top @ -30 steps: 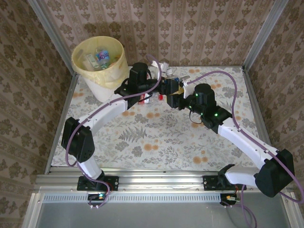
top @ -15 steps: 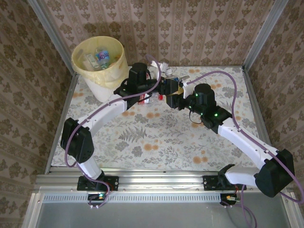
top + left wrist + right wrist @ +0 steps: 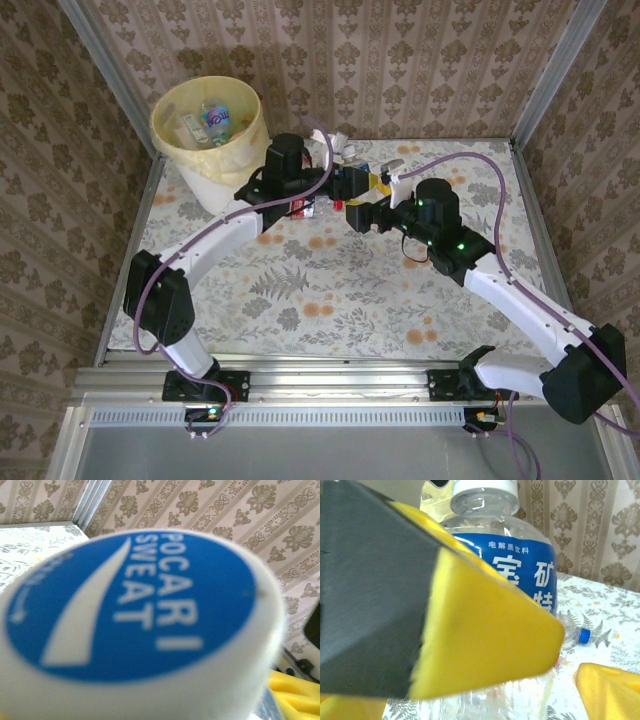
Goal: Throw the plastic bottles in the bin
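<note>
My right gripper (image 3: 352, 213) has opened, pads apart, beside the clear plastic bottle with a blue label (image 3: 510, 565), far back over the flowery table (image 3: 300, 300), not in the big round white bin (image 3: 225, 170); I cannot tell if my left gripper (image 3: 345, 180) squeezes it.

The counter (image 3: 330, 300) wears a pale cloth printed with grey-green fern leaves and small orange blossoms, seen again in the left wrist view (image 3: 30, 545) and the right wrist view (image 3: 605, 610). Brown wallpaper (image 3: 420, 60) with vertical stripes and damask motifs closes in the far side and both flanks, and it fills the background in the two wrist views (image 3: 215, 505) (image 3: 590, 525). A slanted metal post (image 3: 110, 75) stands at the far left corner, with another post (image 3: 560, 70) at the far right. An aluminium rail (image 3: 330, 378) runs along the near edge, with a grey panel (image 3: 330, 450) beyond it.
</note>
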{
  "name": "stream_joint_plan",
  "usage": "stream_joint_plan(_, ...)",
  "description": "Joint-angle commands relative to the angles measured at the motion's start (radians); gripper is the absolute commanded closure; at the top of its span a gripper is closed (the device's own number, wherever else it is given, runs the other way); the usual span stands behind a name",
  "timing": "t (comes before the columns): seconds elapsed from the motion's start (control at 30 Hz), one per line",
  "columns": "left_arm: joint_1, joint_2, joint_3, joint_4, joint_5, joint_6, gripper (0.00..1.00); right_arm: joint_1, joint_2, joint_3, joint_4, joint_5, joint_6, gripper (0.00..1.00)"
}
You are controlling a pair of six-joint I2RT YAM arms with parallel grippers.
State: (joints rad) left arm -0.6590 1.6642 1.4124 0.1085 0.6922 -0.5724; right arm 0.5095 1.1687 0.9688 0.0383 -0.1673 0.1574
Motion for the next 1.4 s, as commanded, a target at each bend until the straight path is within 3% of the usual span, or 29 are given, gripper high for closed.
stream_joint_plan(0.0, 0.021, -0.062, -0.018, 0.006, -0.01, 0.026, 0.65, 0.001, -0.03, -0.017, 0.013, 0.026, -0.015, 0.0)
stream_joint_plan(0.23, 0.044, -0.102, -0.02, -0.06, -0.042, 0.085, 0.65, 0.001, -0.056, -0.039, -0.014, -0.007, -0.029, 0.0)
stream_joint_plan(0.63, 0.069, -0.21, 0.016, -0.272, -0.3, 0.296, 0.66, 0.001, -0.138, -0.076, -0.103, -0.021, -0.041, 0.0)
stream_joint_plan(1.1, 0.142, -0.459, 0.018, -0.279, -0.581, 0.571, 0.65, 0.001, -0.205, -0.124, -0.147, 0.013, -0.059, 0.0)
stream_joint_plan(1.2, 0.195, -0.47, 0.07, -0.31, -0.619, 0.609, 0.66, 0.001, -0.198, -0.119, -0.145, 0.018, -0.061, 0.0)
stream_joint_plan(1.23, 0.257, -0.456, 0.11, -0.349, -0.611, 0.606, 0.67, 0.001, -0.195, -0.116, -0.147, 0.019, -0.061, 0.0)
stream_joint_plan(1.37, 0.366, -0.434, 0.19, -0.388, -0.61, 0.635, 0.67, 0.001, -0.181, -0.111, -0.14, 0.021, -0.061, 0.0)
